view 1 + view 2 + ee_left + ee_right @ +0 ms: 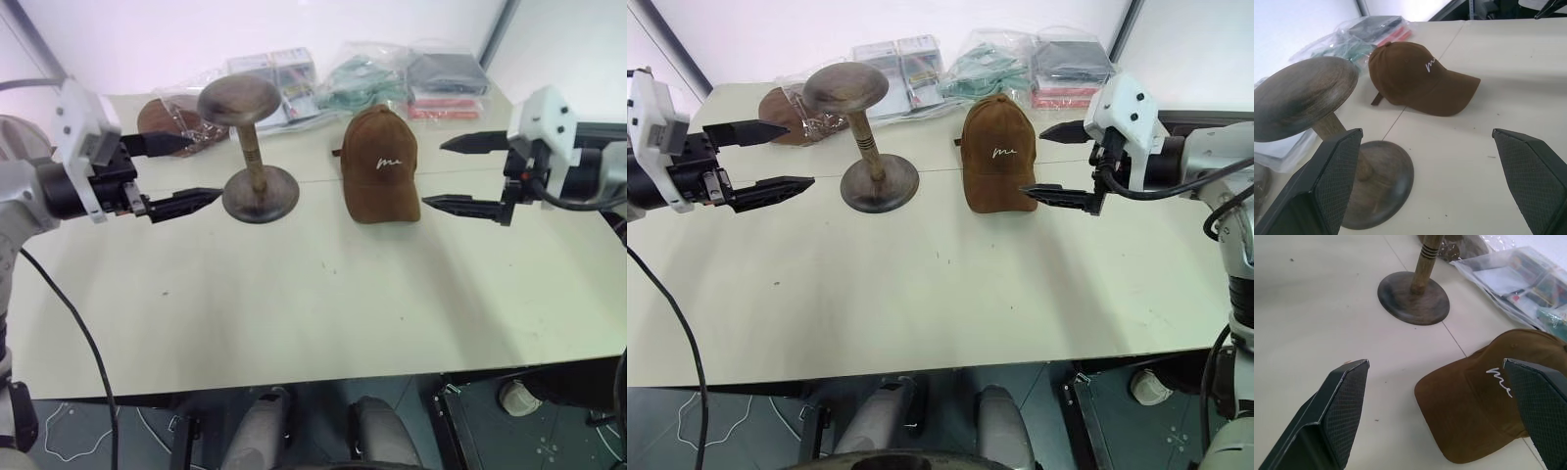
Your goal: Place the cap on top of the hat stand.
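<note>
Brown suede cap (380, 164) sits flat on the table (294, 313), just to the right of the hat stand (253, 147), not touching it, brim toward me, small white script on the front, crown rounded and not crushed. Nothing done yet as I read it: cap not lifted, stand top bare. I've got the right gripper (458, 174) just right of the cap, fingers spread wide, one tip near the brim edge, holding nothing. Left gripper (191, 171) hovers left of the stand, also spread, empty, lower finger close to the stand base. Stand is dark bronze, round flat base, thin ribbed stem, wide mushroom disc, upright. Behind the stand lie plastic-wrapped packets (392, 73) and another brown cap in clear wrap (171, 119). Left to do, my guess: close on cap, lift, carry over to the stand, seat crown on disc
</note>
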Action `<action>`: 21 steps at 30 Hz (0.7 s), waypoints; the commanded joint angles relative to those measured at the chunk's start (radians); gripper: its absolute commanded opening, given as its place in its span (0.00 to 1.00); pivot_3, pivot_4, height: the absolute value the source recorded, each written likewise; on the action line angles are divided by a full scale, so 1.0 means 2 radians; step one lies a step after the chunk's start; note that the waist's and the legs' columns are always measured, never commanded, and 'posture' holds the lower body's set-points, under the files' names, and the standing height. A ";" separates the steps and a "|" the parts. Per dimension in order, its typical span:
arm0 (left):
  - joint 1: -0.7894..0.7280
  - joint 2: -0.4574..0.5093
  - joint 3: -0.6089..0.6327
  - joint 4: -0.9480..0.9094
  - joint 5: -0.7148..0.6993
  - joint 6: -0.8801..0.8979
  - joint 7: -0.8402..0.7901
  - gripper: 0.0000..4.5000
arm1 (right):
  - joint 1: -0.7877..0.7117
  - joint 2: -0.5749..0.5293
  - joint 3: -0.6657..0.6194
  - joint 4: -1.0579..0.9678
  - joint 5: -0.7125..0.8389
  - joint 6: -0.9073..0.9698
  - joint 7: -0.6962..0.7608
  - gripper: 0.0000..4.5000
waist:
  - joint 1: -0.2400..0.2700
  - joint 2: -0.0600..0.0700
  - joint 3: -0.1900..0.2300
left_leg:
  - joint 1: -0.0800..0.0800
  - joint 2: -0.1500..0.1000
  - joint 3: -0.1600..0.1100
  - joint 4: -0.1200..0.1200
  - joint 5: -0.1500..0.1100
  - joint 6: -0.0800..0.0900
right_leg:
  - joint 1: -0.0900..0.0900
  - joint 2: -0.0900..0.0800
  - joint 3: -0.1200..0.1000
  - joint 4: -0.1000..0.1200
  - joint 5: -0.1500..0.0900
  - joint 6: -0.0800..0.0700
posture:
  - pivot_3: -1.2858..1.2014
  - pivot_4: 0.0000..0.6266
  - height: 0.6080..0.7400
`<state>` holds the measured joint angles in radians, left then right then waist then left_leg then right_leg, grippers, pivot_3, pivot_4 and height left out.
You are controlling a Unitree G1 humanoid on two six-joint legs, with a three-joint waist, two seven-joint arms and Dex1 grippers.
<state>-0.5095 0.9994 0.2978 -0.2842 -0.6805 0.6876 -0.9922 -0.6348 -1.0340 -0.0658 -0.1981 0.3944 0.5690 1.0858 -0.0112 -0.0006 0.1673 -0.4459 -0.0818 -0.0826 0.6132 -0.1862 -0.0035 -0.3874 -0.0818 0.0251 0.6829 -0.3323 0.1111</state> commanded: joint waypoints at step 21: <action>0.039 -0.001 0.012 -0.051 -0.017 0.007 0.029 0.99 | 0.197 0.191 0.093 0.064 -0.434 -0.298 -0.464 1.00 | -0.001 -0.001 0.000 | 0.001 0.000 0.000 0.000 0.002 -0.003 | 0.001 0.001 0.000 0.000 0.000 0.000 | 0.52 0.24 1.00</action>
<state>-0.4336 0.9892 0.2963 -0.3606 -0.7035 0.6992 -0.9408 -0.2436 -0.6629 0.1219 -0.0719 -0.4452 -0.0019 0.2046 -0.0123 -0.0016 0.1669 -0.4442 -0.0819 -0.0823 0.6130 -0.1823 -0.0099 -0.3864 -0.0801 0.0254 0.6836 -0.3323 0.1112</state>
